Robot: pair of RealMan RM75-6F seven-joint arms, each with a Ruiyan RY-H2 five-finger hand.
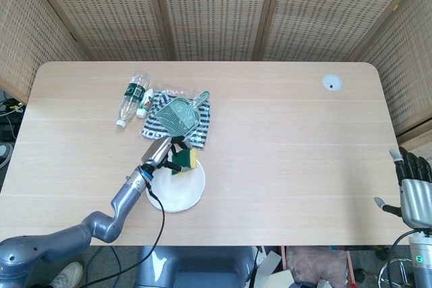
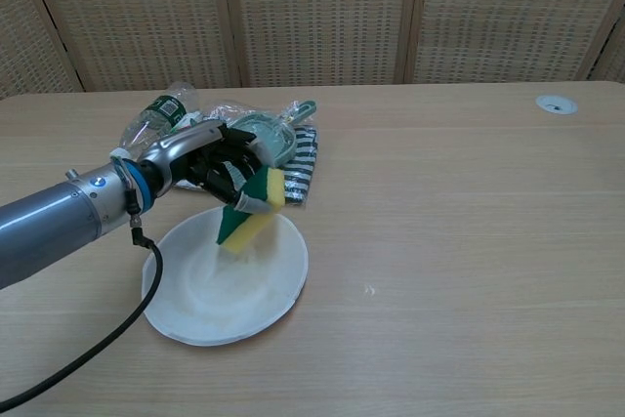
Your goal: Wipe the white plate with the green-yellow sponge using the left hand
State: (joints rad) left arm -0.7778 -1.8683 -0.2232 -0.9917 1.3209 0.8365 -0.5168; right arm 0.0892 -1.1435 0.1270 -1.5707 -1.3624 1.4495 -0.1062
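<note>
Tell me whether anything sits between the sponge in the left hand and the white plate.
Nothing visible does. The left hand holds the green-yellow sponge tilted over the far part of the round white plate, whose surface below looks bare.

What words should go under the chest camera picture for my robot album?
The robot's left hand holds a green-yellow sponge over the white plate.

The left arm (image 2: 49, 227) was a smooth silver-grey tube ending in a blue ring (image 2: 134, 190) at the wrist, with a black cable (image 2: 117, 324) trailing from it. Its left hand (image 2: 210, 168) had a silver back and black fingers. The right hand (image 1: 413, 190) was grey with dark fingers.
</note>
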